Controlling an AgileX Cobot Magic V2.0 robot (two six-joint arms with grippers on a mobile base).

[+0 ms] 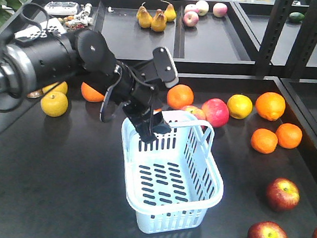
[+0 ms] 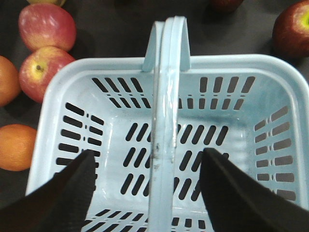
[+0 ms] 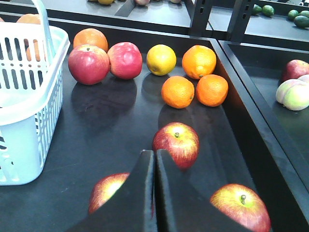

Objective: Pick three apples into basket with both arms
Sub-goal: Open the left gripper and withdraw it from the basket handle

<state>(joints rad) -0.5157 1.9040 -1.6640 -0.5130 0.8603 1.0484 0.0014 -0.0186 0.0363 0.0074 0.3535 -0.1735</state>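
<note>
Arms first: the left arm (image 1: pixel 70 58) stretches in from the left side, wrist bent downward, so the left jaws hang over the far end of the basket (image 1: pixel 167 222). Those jaws are spread wide, one on each side of the raised handle (image 2: pixel 166 96), not touching it. The basket sits upright on the bench (image 1: pixel 45 187), mouth up, long axis running front to back with the far end angled slightly left. The right jaws are pressed together on nothing, low in front of the three apples (image 3: pixel 176 144). They lie stems-up on the bench, right of the basket and apart from it.

Left gripper (image 2: pixel 148 154) spread — right gripper (image 3: pixel 154 159) seemingly closed
</note>
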